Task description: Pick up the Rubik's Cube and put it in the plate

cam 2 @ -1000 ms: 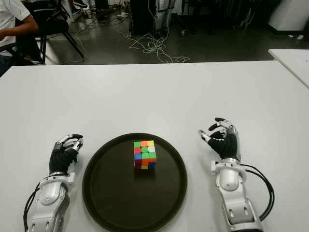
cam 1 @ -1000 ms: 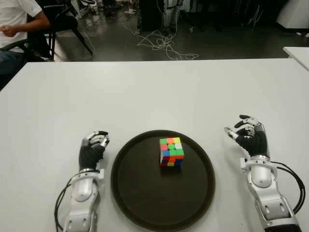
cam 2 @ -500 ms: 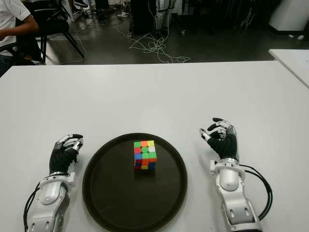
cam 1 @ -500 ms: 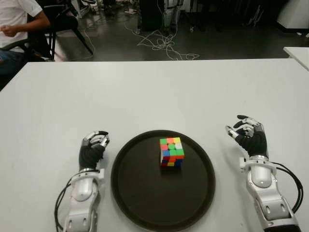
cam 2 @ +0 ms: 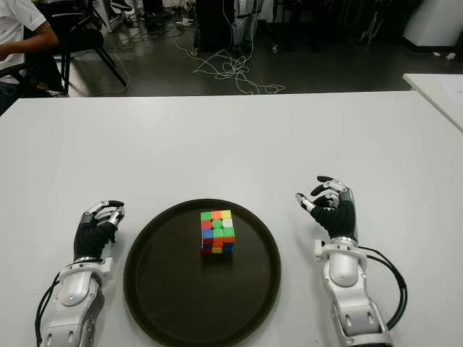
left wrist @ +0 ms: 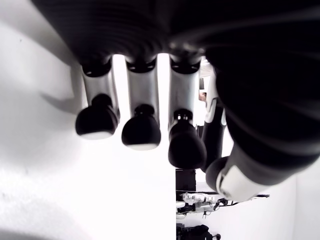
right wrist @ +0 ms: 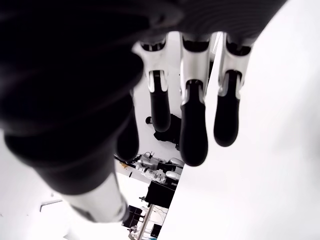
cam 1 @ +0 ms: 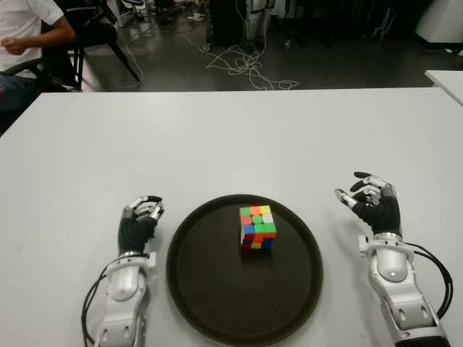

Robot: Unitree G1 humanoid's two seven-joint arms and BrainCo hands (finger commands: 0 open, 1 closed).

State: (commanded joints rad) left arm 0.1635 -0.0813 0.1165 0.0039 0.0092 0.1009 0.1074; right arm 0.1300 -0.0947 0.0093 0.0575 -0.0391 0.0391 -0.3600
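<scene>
White table (cam 1: 217, 137) carries everything: nearest, the plate (cam 1: 210, 303), flanked at 9 o'clock by the curled, empty left hand (cam 1: 139, 220) and at 3 o'clock by the loosely spread right hand (cam 1: 370, 201) (nothing held). Rubik's Cube (cam 1: 257, 227) sits inside; withdrawal should be kept clear.

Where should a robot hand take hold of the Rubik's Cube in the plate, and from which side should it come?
Probably from above, pinching two opposite side faces of the Rubik's Cube. It sits flat near the middle of the plate, so the raised rim hinders a low sideways approach. The right robot hand, empty with fingers spread, looks slightly nearer than the curled left robot hand.
</scene>
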